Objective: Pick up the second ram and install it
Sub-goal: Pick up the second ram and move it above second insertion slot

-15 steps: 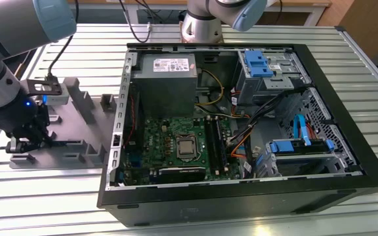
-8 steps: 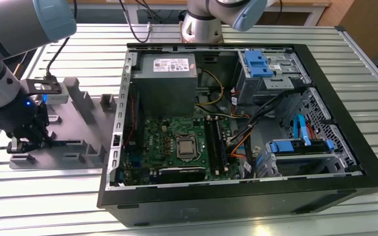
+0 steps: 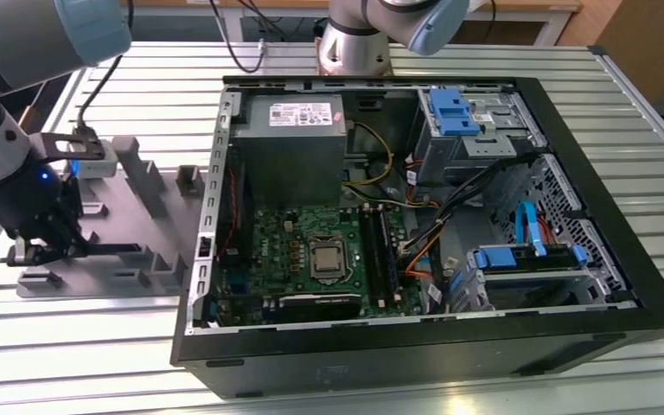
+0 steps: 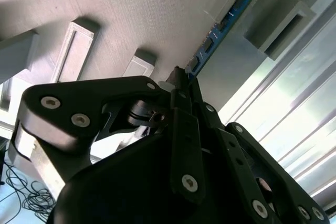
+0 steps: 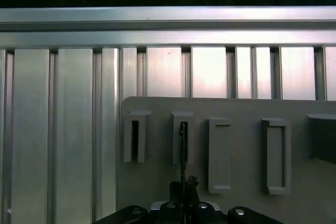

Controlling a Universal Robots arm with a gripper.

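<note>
The hand (image 4: pixel 181 77) is closed on the near end of the second ram (image 4: pixel 226 17), a slim blue stick with dark chips. Its far end sits in a slot of the gray holder tray (image 4: pixel 131 14). Beyond the tray, an open computer case (image 3: pixel 609 181) lies on the slatted surface (image 3: pixel 90 346).

Bright, even light; glare off metal
</note>
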